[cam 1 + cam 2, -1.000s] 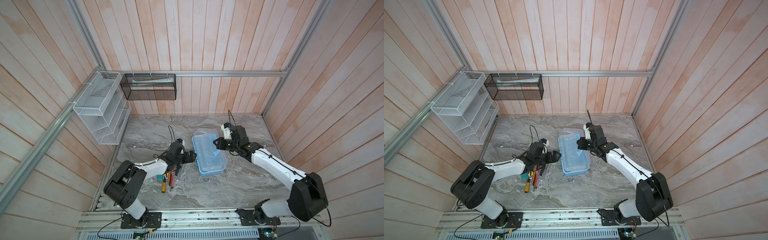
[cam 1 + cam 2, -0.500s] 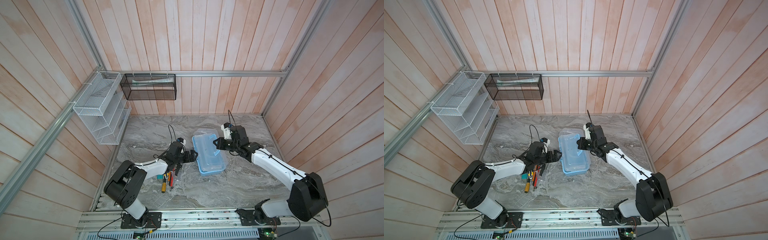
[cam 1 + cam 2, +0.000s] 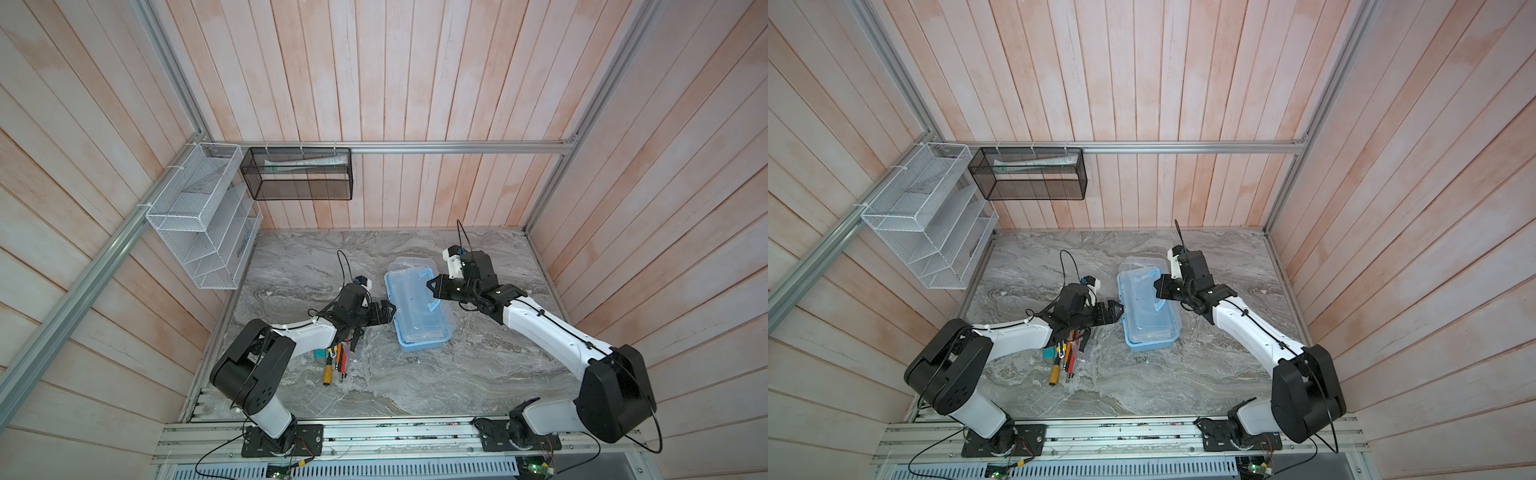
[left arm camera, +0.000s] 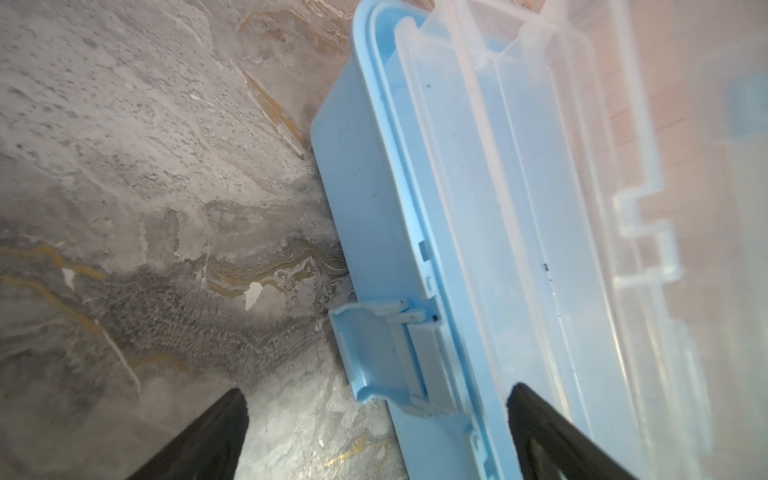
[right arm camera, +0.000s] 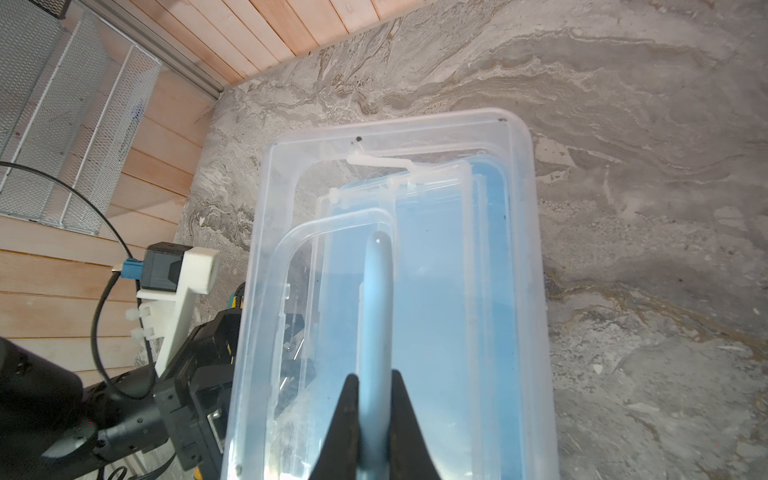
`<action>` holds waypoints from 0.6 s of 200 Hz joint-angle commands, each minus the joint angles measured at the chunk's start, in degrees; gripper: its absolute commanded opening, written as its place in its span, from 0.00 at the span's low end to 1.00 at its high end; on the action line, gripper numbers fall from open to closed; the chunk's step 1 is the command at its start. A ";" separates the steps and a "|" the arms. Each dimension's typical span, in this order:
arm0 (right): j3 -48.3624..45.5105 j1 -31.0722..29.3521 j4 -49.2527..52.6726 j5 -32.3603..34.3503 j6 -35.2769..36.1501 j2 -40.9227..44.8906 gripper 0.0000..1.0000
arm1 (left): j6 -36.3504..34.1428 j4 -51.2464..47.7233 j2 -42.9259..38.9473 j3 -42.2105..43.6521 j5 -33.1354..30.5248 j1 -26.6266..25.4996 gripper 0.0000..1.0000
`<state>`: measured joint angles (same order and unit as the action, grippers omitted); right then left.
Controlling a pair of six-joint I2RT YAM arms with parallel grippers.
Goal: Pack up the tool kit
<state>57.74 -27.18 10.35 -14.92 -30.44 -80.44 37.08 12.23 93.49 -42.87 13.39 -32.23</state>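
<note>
The tool kit [image 3: 419, 328] [image 3: 1148, 328], a pale-blue case with a clear lid, lies mid-table in both top views. My right gripper [image 3: 432, 287] [image 3: 1158, 287] [image 5: 372, 376] is shut on its blue loop handle [image 5: 376, 291], and the clear lid [image 5: 523, 249] stands partly raised. My left gripper [image 3: 388, 309] [image 3: 1117, 309] [image 4: 376, 390] is open at the case's left side. One of its fingers is over the table and one over the rim, with the blue latch [image 4: 374, 349] between them, untouched. A clear tray [image 4: 519, 208] sits inside the case.
Loose tools [image 3: 338, 359] [image 3: 1065, 359], screwdrivers with yellow and red handles, lie on the marble under my left arm. A white wire rack [image 3: 203, 216] hangs on the left wall. A black mesh basket [image 3: 299, 174] hangs on the back wall.
</note>
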 commanded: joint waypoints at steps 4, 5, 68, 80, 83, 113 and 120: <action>0.06 0.11 -3.11 -0.55 0.64 1.45 0.00 | 1.15 -0.02 -2.88 2.10 -1.09 0.37 0.99; 0.03 0.11 -3.13 -0.55 0.60 1.44 0.00 | 1.15 -0.06 -2.92 2.10 -1.08 0.39 0.99; -0.54 0.11 -3.71 -1.28 0.20 1.43 0.00 | 0.27 -0.73 -0.59 -0.03 -0.26 0.32 0.99; -0.54 0.15 -3.59 -1.30 0.38 1.43 0.00 | 0.34 -0.84 0.23 -0.41 -0.03 0.32 0.99; -0.47 0.13 -3.52 -1.26 0.38 1.40 0.00 | 0.36 -0.97 0.40 -0.58 0.02 0.32 0.99; -0.61 0.12 -3.75 -1.43 0.27 1.34 0.00 | 0.80 0.25 1.25 -0.89 1.37 0.32 0.99; -0.58 0.11 -3.76 -1.50 0.29 1.26 0.00 | 0.88 0.38 1.42 -1.05 1.52 0.32 0.99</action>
<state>57.41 -27.18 9.89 -15.31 -30.46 -80.44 37.74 11.94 93.76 -42.24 13.65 -32.14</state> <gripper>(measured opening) 0.087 0.989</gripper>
